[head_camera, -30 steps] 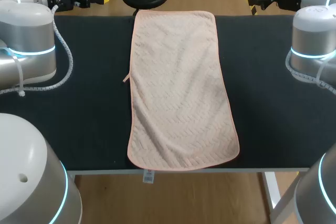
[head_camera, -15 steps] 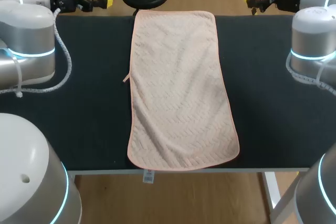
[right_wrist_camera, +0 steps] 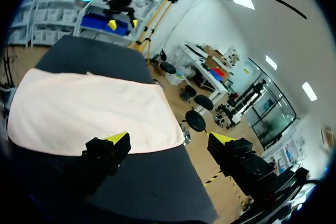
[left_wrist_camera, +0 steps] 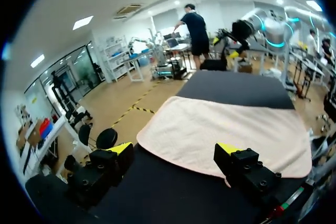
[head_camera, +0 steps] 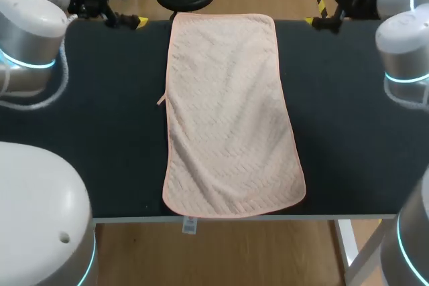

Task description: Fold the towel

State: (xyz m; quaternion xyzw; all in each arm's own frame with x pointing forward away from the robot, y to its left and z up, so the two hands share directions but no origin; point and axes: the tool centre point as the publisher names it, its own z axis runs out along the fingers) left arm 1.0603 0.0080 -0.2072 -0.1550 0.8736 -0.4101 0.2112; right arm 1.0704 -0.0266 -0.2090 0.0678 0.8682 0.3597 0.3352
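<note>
A peach towel lies flat and unfolded on the dark table, stretching lengthwise from the far edge to the near edge. My left gripper hovers open at the far edge, left of the towel's far left corner. Open as well, my right gripper sits off the far right corner. In the left wrist view the gripper holds nothing, and the towel spreads ahead of it. From the right wrist, the empty gripper faces the towel from the opposite side.
A small loop sticks out of the towel's left edge, and a label hangs over the table's near edge. Bare dark tabletop runs along both long sides of the towel.
Both arms have swung inward and their grippers have come down to the table's far edge, closer to the towel's far corners. The towel has not moved.
</note>
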